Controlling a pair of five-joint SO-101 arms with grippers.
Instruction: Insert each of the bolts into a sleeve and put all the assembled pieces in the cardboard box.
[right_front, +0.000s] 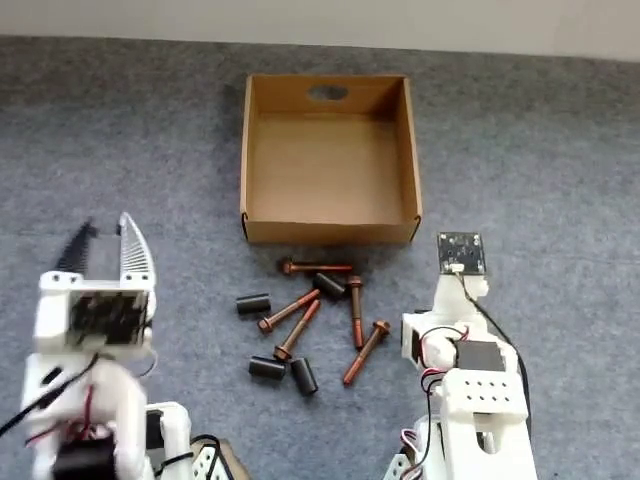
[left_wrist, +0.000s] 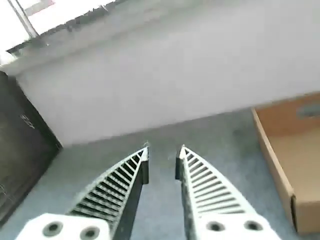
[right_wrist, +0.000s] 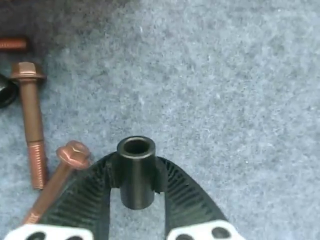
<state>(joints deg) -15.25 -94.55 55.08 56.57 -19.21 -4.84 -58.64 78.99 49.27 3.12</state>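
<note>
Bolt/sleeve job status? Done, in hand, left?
Done: nothing; no assembled piece sits in the cardboard box. In hand: the right gripper is shut on one black sleeve, bore unfilled; the left gripper is open and holds nothing. Left: five bolts and four loose sleeves lie on the carpet, none joined, so all five assemblies and boxing remain.

soft, even light fills the room; the bolts (right_front: 355, 310) throw only faint shadows on the carpet (right_front: 550, 150), and white glare burns above the wall (left_wrist: 175, 75).
</note>
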